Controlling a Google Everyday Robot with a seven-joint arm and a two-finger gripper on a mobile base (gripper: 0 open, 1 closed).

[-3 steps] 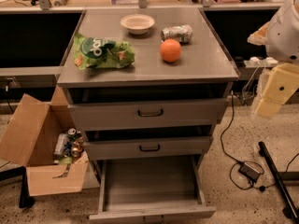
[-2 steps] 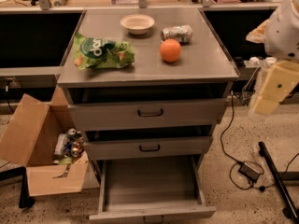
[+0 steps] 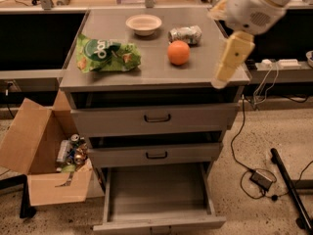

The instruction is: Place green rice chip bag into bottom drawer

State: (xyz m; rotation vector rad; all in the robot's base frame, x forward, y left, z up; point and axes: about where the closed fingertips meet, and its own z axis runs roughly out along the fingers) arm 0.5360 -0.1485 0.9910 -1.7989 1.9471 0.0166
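Observation:
The green rice chip bag [image 3: 105,54] lies on the left side of the gray cabinet top [image 3: 151,75]. The bottom drawer [image 3: 159,199] is pulled out, and its shallow gray tray has nothing in it. My gripper [image 3: 231,60] hangs from the white arm at the upper right, over the right edge of the cabinet top. It is well to the right of the bag and holds nothing that I can see.
An orange [image 3: 178,52], a crushed silver can [image 3: 185,34] and a white bowl [image 3: 144,24] sit on the cabinet top. An open cardboard box [image 3: 44,155] with cans stands on the floor at the left. Cables and a power brick [image 3: 262,179] lie at the right, beside a black bar [image 3: 291,192].
My arm and gripper have moved left, from beside the cabinet to over its right edge. The bag and the drawer have not moved.

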